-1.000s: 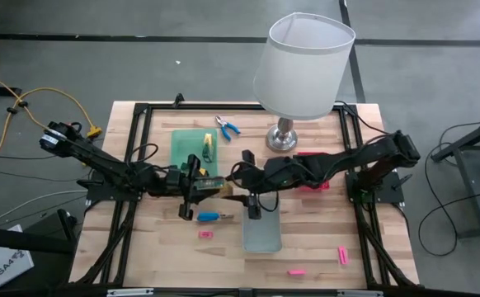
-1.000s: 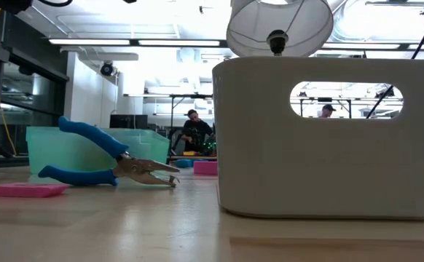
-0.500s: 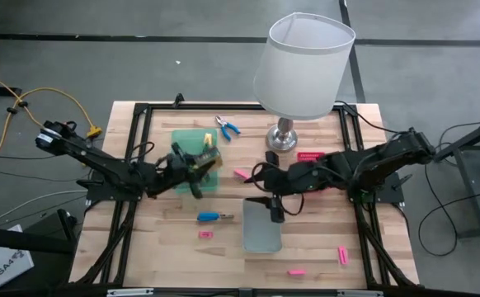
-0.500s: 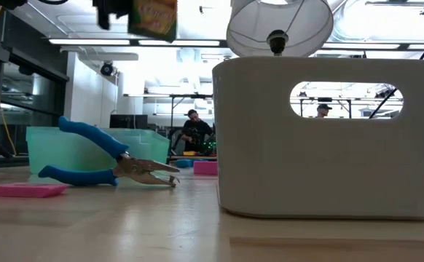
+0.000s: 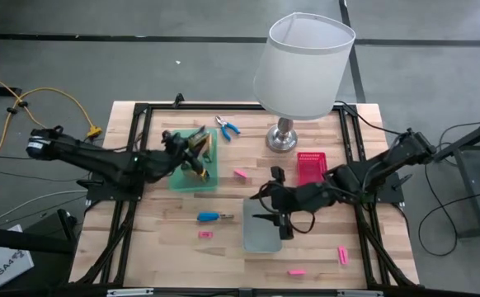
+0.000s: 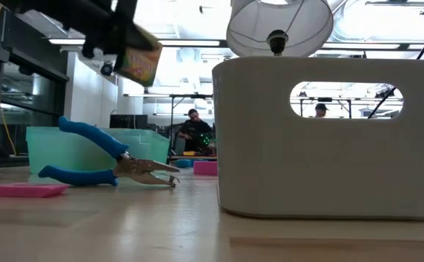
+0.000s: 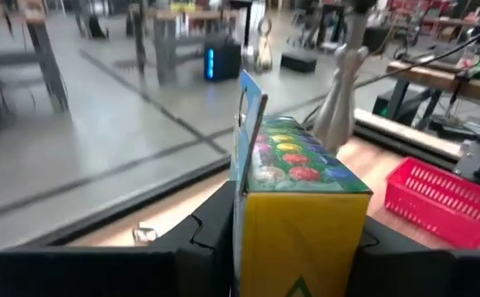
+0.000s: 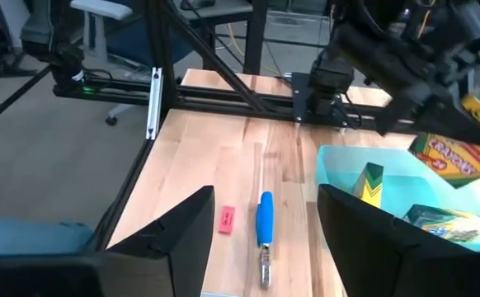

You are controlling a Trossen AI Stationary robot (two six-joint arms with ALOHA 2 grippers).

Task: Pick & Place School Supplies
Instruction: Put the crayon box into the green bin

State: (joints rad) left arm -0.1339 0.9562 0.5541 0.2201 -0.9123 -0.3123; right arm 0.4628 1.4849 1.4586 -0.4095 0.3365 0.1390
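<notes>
My left gripper (image 5: pixel 192 157) hangs above the green tray (image 5: pixel 182 177), shut on a yellow-and-green crayon box (image 7: pixel 302 198); the low view shows this box (image 6: pixel 139 60) high over the table. More yellow-and-green boxes (image 8: pixel 370 183) stand and lie inside the tray. My right gripper (image 5: pixel 280 221) is open above the grey tray (image 5: pixel 261 239), with nothing between its fingers (image 8: pixel 182 239). A blue-handled screwdriver (image 5: pixel 209 217) and a small pink bar (image 5: pixel 205 234) lie on the wood near the front of the green tray. My left gripper pinches the crayon box between its two fingers, which lie on two opposite sides of the box's yellow end (image 7: pixel 248 239). The fingers reach nearly level from the table's left. The box is lifted clear above the green tray and tilted, its opened flap (image 7: pixel 250 95) pointing away from the gripper.
A white-shaded lamp (image 5: pixel 302 66) stands at the far middle, with blue-handled pliers (image 5: pixel 228 126) to its left and a pink basket (image 5: pixel 310 167) in front of it. Pink bars lie loose (image 5: pixel 241 174) (image 5: pixel 341 256) (image 5: pixel 296 271). Black frame rails run along both table sides.
My left gripper has carried the crayon box from the table's middle toward the far edge to above the green tray, swinging round toward the far side while nearly level, and the box now tilts. My right gripper has drawn back toward the table's right and near edge, uncovering the pink basket.
</notes>
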